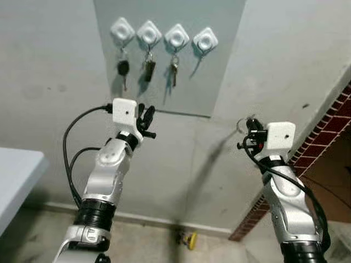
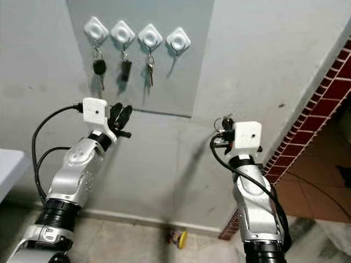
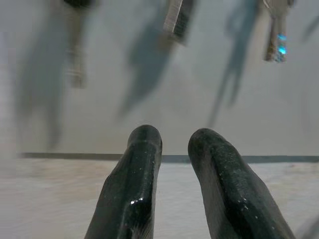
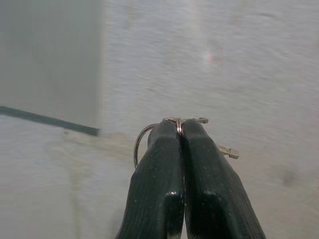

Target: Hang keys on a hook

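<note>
Four white hooks sit in a row on a grey wall panel (image 1: 219,82). Keys hang from the first three: a black-headed key (image 1: 123,68), a dark fob (image 1: 149,69) and a small key (image 1: 174,69). The rightmost hook (image 1: 204,39) is bare. My right gripper (image 1: 249,130) is raised below and to the right of that hook, shut on a key ring (image 4: 142,142), with key tips (image 4: 227,151) poking out beside the fingers. My left gripper (image 1: 146,118) is held up below the hanging keys, fingers (image 3: 142,149) slightly apart with nothing between them.
A red brick wall edge (image 1: 329,126) runs down the right side. A pale tabletop corner (image 1: 16,170) juts in at the left. A small yellow object (image 1: 191,240) lies on the floor by the wall base. Black cables (image 1: 68,142) loop off my left arm.
</note>
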### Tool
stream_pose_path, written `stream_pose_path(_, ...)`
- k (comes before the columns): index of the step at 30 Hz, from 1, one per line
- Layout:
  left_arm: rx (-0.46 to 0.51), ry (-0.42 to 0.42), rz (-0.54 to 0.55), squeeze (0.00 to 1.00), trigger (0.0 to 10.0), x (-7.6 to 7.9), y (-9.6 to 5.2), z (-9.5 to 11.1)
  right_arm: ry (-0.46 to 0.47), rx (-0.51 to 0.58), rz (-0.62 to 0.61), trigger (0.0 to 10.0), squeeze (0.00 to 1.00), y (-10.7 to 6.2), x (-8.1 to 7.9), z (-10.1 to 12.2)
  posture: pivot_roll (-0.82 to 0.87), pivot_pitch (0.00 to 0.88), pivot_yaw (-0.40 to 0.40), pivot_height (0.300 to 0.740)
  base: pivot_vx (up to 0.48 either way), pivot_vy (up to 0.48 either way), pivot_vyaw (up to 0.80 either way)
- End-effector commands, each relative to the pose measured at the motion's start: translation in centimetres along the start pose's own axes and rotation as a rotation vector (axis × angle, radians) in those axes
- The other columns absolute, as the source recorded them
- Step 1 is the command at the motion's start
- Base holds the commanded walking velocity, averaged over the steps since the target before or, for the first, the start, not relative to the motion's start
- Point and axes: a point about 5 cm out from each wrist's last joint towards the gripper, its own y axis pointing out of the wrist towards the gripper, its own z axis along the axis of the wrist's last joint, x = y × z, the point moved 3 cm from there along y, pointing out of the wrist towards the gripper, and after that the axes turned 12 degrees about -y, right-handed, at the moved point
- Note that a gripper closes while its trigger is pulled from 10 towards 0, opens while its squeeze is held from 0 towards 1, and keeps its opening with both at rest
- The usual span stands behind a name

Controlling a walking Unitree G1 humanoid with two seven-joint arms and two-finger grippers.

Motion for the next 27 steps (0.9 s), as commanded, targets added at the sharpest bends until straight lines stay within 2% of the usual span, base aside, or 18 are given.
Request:
stream_pose_path(1, 0.023, 0.025, -0.082, 0.00, 10.0, 1.3, 0.0, 0.8, 0.001, 0.045, 0.031, 10.0, 0.00, 0.2, -0.5, 1.1, -0.15, 0.000, -0.056, 0.740, 0.000, 0.000, 0.00)
stream_pose_path(2, 0.023, 0.025, -0.082, 0.00, 10.0, 1.3, 0.0, 0.8, 0.001, 0.045, 0.031, 10.0, 0.00, 0.2, -0.5, 1.1, -0.15, 0.000, -0.056, 0.740, 0.000, 0.000, 0.00)
stream_pose_path(5, 0.040, 0.042, -0.181, 0.00, 10.0, 3.1, 0.0, 1.6, -0.005, 0.090, 0.087, 10.0, 0.00, 0.4, -1.0, 1.9, -0.15, 0.000, -0.057, 0.740, 0.000, 0.000, 0.00)
stream_pose_path(8, 0.046, 0.038, -0.219, 0.00, 10.0, 3.9, 0.1, 1.9, -0.014, 0.121, 0.120, 10.0, 0.00, 0.6, -1.2, 2.5, -0.15, 0.000, -0.054, 0.740, 0.000, 0.000, 0.00)
stream_pose_path(12, 0.056, 0.046, -0.282, 0.00, 10.0, 5.1, 0.1, 2.7, 0.008, 0.197, 0.152, 10.0, 0.00, 1.7, -1.5, 4.4, -0.15, 0.000, -0.049, 0.740, 0.000, 0.000, 0.00)
stream_pose_path(21, 0.076, 0.057, -0.322, 0.00, 10.0, 6.0, 0.4, 3.9, 0.016, 0.287, 0.143, 10.0, 0.00, 4.0, -1.6, 7.4, -0.15, 0.000, -0.047, 0.740, 0.000, 0.000, 0.00)
stream_pose_path(22, 0.082, 0.058, -0.328, 0.00, 10.0, 6.1, 0.4, 4.2, 0.024, 0.310, 0.133, 10.0, 0.00, 4.8, -1.5, 8.3, -0.14, 0.000, -0.046, 0.740, 0.000, 0.000, 0.00)
stream_pose_path(27, 0.083, 0.059, -0.329, 0.00, 10.0, 6.2, 0.4, 4.5, 0.047, 0.319, 0.097, 10.0, 0.00, 5.9, -1.3, 9.5, -0.14, 0.000, -0.044, 0.740, 0.000, 0.000, 0.00)
